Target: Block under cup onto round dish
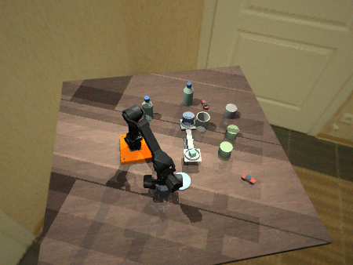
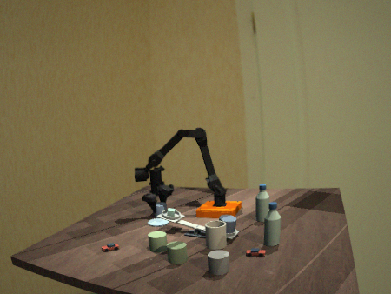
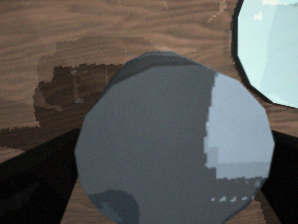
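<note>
My gripper (image 1: 162, 191) (image 2: 157, 203) is open, low over the table just left of the pale blue round dish (image 1: 185, 181) (image 2: 157, 222) (image 3: 270, 50). A grey-blue cup (image 1: 162, 190) (image 2: 161, 208) (image 3: 175, 140) sits upside down between the spread fingers, beside the dish and not over it. It fills the wrist view. A pale green block (image 1: 192, 153) (image 2: 171, 212) lies uncovered on the near end of the balance (image 1: 189, 137) (image 2: 191, 224). The other grey-blue cup (image 1: 188, 117) (image 2: 228, 223) stands on the far end.
Two bottles (image 1: 188, 94) (image 1: 147, 107), a tan open cup (image 1: 203, 121), a grey cylinder (image 1: 231, 110), two green cylinders (image 1: 231, 132) (image 1: 225, 150) and two toy cars (image 1: 205, 104) (image 1: 248, 178) stand around the balance. The arm's orange base (image 1: 135, 154) is to the left.
</note>
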